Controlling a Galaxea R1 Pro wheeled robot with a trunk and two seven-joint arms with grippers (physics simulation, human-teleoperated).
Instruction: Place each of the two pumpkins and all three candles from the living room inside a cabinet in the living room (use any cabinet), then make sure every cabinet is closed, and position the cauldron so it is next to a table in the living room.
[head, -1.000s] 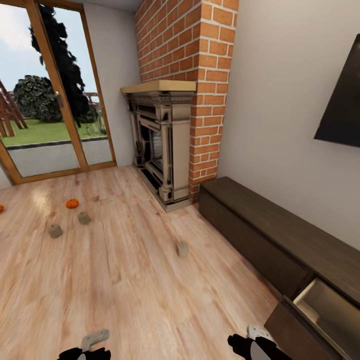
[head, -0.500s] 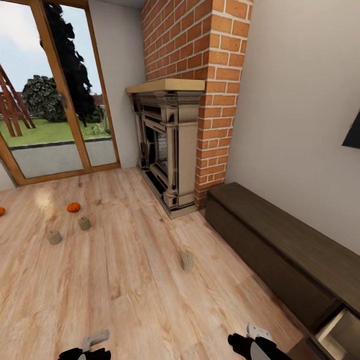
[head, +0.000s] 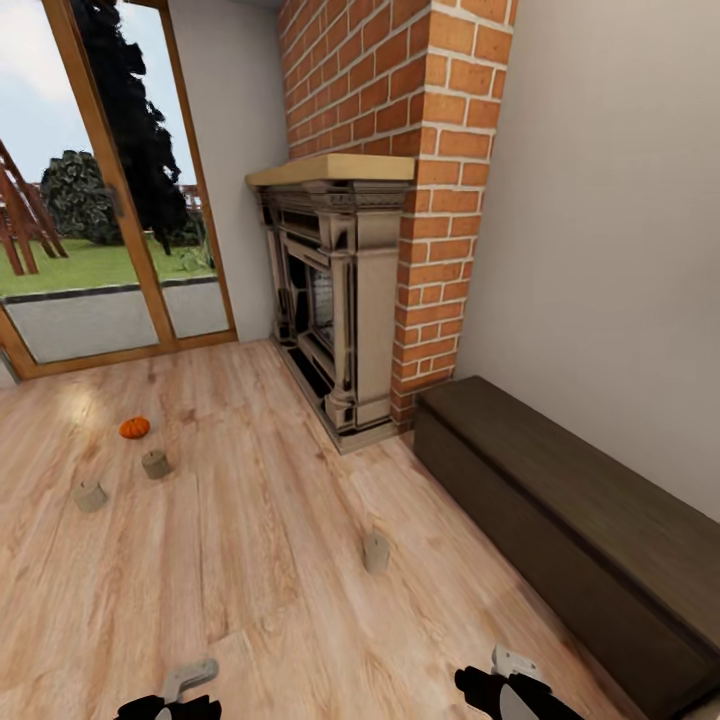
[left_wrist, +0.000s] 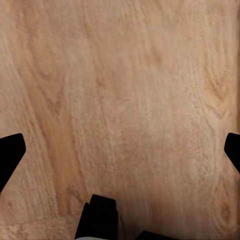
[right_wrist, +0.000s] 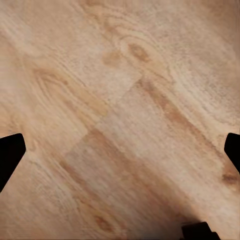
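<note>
Nearest, at the lower edge of the head view: left gripper (head: 170, 700) and right gripper (head: 510, 690), both held low over the wood floor (head: 250, 600). In each wrist view the two dark fingertips (left_wrist: 10, 155) (right_wrist: 10, 155) sit at opposite edges with bare planks between them, so both sets of jaws stand wide apart and hold nothing.

Change since the earlier frames: the whole picture has swung leftward and forward. The open drawer and the wall screen have passed out at the right; this is camera movement, not movement of the things.

Floor, mid-range: one candle (head: 376, 552) upright, alone, nearest the robot, near the front of the cabinet (head: 560, 530). Further left: second candle (head: 90, 495) and third candle (head: 154, 464), near each other; one pumpkin (head: 134, 427) just beyond them.

Right side: cabinet, long, low, dark brown, against the plain wall, its visible front shut.

Further: fireplace (head: 330, 300) with pale mantel, set in a brick chimney (head: 400, 110).

Farthest: glazed door (head: 100, 200), wood-framed, showing lawn and trees.
</note>
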